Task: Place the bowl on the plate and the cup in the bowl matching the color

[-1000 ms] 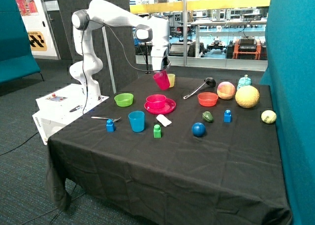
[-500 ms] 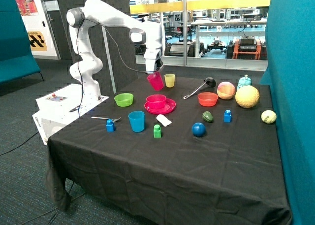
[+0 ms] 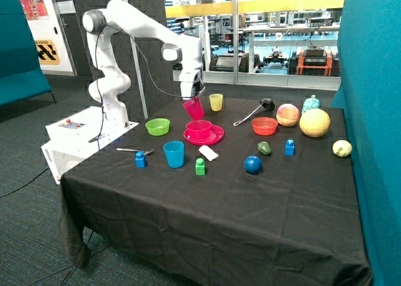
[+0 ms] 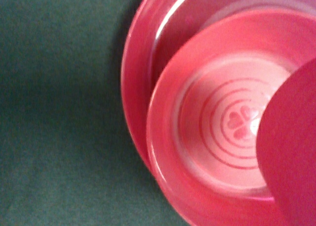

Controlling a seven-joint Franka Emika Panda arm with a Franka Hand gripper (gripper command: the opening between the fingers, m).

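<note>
The pink bowl [image 3: 199, 128] sits on the pink plate [image 3: 216, 137] near the middle of the black table. My gripper [image 3: 190, 93] holds the pink cup [image 3: 193, 108] tilted in the air, just above the bowl's far edge on the green-bowl side. In the wrist view the bowl [image 4: 217, 122] shows a heart and ring pattern inside, the plate rim [image 4: 133, 87] curves around it, and the cup [image 4: 291, 147] covers one corner. The fingers themselves are hidden in that view.
A yellow cup [image 3: 216, 102] stands just behind the plate. A green bowl [image 3: 158, 126], blue cup [image 3: 174, 154], spoon [image 3: 135, 151], green block [image 3: 200, 166] and white object [image 3: 208, 152] lie around it. An orange bowl [image 3: 264, 125], ladle [image 3: 254, 111] and fruit [image 3: 314, 122] lie beyond.
My gripper has carried the pink cup sideways away from the yellow cup and lower, towards the bowl on the plate. The arm's elbow has swung the same way.
</note>
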